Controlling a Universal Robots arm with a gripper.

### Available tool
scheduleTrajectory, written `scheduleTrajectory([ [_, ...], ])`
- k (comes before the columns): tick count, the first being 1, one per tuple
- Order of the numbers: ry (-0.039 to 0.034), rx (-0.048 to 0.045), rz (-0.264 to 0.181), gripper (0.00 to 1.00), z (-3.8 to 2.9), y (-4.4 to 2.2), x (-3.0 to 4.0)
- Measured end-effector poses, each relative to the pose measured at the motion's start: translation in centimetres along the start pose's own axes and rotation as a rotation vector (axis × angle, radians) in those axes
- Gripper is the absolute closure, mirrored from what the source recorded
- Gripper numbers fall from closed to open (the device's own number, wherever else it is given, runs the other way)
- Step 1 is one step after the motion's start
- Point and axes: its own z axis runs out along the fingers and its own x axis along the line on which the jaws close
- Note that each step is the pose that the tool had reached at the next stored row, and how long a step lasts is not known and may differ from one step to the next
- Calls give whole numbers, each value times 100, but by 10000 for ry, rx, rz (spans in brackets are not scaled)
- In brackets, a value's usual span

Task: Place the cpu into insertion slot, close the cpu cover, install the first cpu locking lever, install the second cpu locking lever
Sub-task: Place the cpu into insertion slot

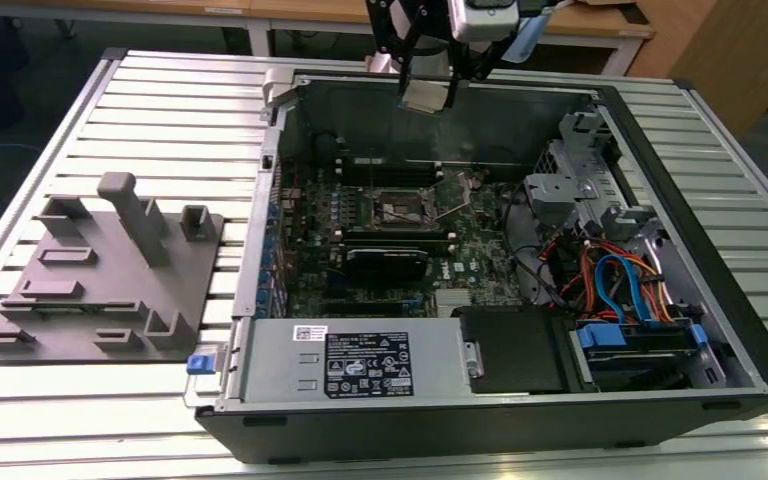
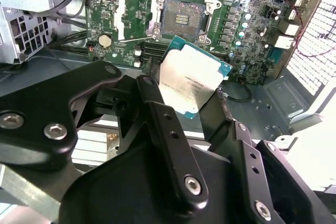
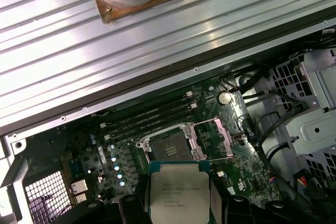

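The pincer [image 2: 185, 99] pinches the cpu [image 2: 191, 74] by two opposite edges, holding it tilted in the air above the far side of the open computer case [image 1: 491, 432]. The bare insertion slot [image 2: 184, 17] lies below, well apart, with the cpu cover [image 2: 132, 17] swung open beside it.

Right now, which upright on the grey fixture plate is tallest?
The slim post near the plate's far edge; the stub to the exterior view's right stands much lower.
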Motion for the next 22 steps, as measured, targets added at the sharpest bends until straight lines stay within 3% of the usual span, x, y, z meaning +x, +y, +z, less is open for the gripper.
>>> scheduleTrajectory([
  [9, -17, -4, 185, 46, 1, 0, 0],
  [18, -87, -18, 978, 46, 2, 0, 0],
  [22, -94, -20, 1050, 46, 3, 0, 0],
])
